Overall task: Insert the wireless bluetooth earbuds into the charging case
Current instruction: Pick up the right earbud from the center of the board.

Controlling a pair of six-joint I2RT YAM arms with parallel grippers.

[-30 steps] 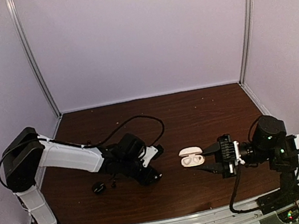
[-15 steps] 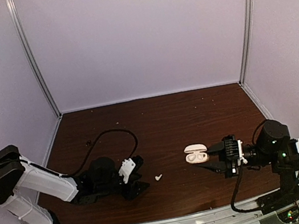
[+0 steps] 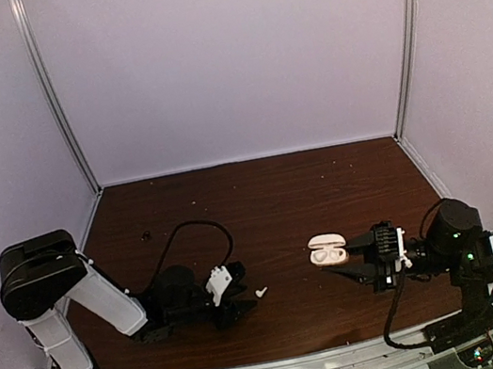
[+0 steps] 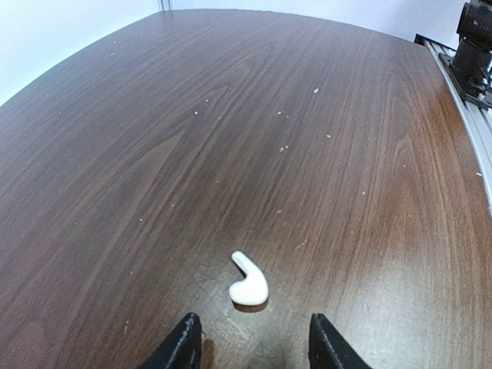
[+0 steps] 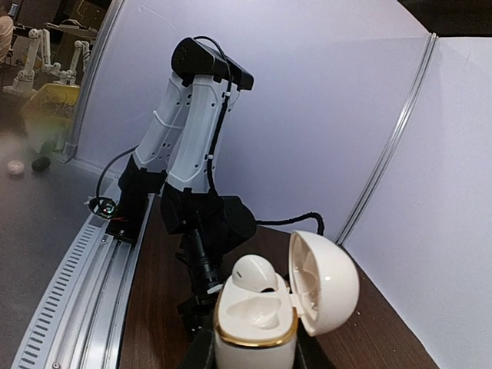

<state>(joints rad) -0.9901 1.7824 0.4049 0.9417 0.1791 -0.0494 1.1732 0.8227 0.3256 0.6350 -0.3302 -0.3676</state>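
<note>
**A:** Which step is in hand?

**B:** The pick-up of the loose earbud, it is judged. The left gripper is held low over the table, its fingers parted with nothing between them. The white piece lies flat on the wood just ahead of the tips, in line with the gap and touched by neither finger.

**A:** And the charging case?

**B:** It is clamped upright in the right gripper, with its lid swung open to one side. A seated earbud is seen in the socket farther from those fingers. The nearer socket appears unfilled. From above, the case is well apart from the left gripper, off beyond its tips.

**A:** What is called for next?

**B:** A short advance, so that the piece is brought between the fingers, then a gentle closing. Being small and rounded, it could be pushed along or squeezed out. After that, a carry across and a careful alignment with the open socket would be needed.
</note>
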